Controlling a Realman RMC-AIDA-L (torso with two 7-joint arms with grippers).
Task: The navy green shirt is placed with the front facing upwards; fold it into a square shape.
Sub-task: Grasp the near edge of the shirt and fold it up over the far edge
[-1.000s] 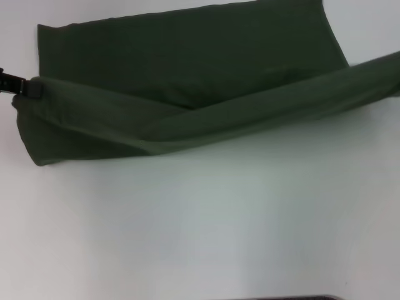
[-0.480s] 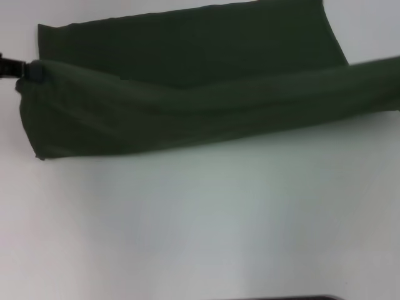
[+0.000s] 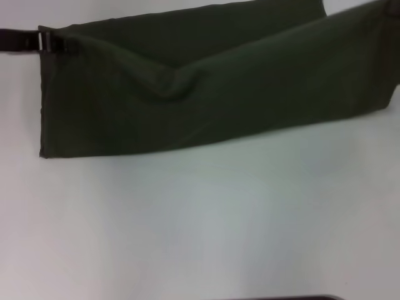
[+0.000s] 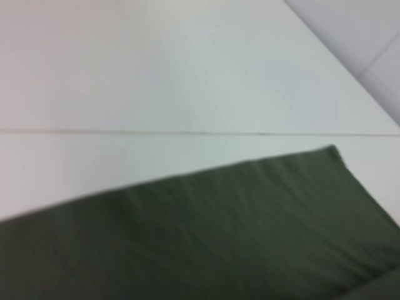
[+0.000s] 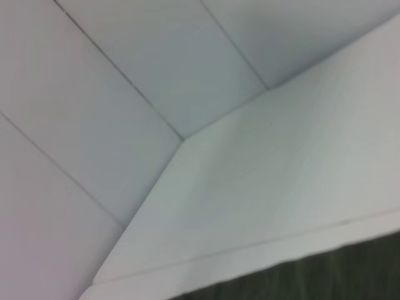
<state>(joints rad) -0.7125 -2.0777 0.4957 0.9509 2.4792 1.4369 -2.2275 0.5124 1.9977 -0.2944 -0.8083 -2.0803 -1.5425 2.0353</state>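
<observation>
Clamped on the far left corner of the navy green shirt (image 3: 187, 94), my left gripper (image 3: 53, 44) is pinching the cloth tight. The shirt is lying across the far part of the white table (image 3: 200, 219), plain side up, its near layer draping over the far one. My right gripper is holding the shirt too. I judge this lengthwise fold is nearly laid; crosswise folds are remaining. Nothing is blocking the way.

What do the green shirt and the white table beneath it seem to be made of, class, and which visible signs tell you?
The navy green shirt: soft matte fabric, probably cotton knit; it drapes, creases and folds over itself without shine. The table: smooth, hard white surface, perhaps laminate or painted board, with a faint sheen and straight seams.
</observation>
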